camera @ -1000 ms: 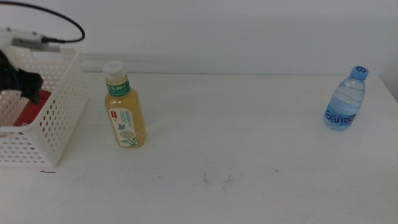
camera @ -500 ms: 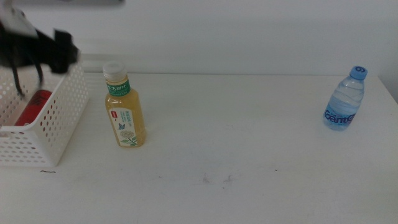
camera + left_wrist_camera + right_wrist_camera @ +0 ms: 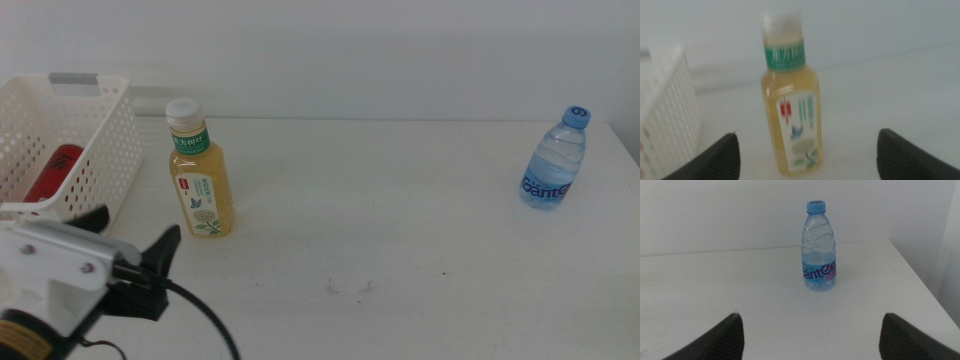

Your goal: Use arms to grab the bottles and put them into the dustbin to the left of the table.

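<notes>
Left gripper (image 3: 130,245) low over the counter (image 3: 400,220), fingers (image 3: 725,155) spread wide and empty. Yellow tea bottle (image 3: 790,105) upright just ahead, centred between them, dustbin (image 3: 75,150) beside it with the red can (image 3: 52,172) inside. Right gripper (image 3: 810,332) fingers also released; water bottle (image 3: 818,245) stands ahead, well apart.

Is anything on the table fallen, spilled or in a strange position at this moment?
Nothing stands out. The yellow tea bottle and the water bottle both stand upright and capped, with no liquid on the table. The red can lies inside the dustbin, where it belongs.
</notes>
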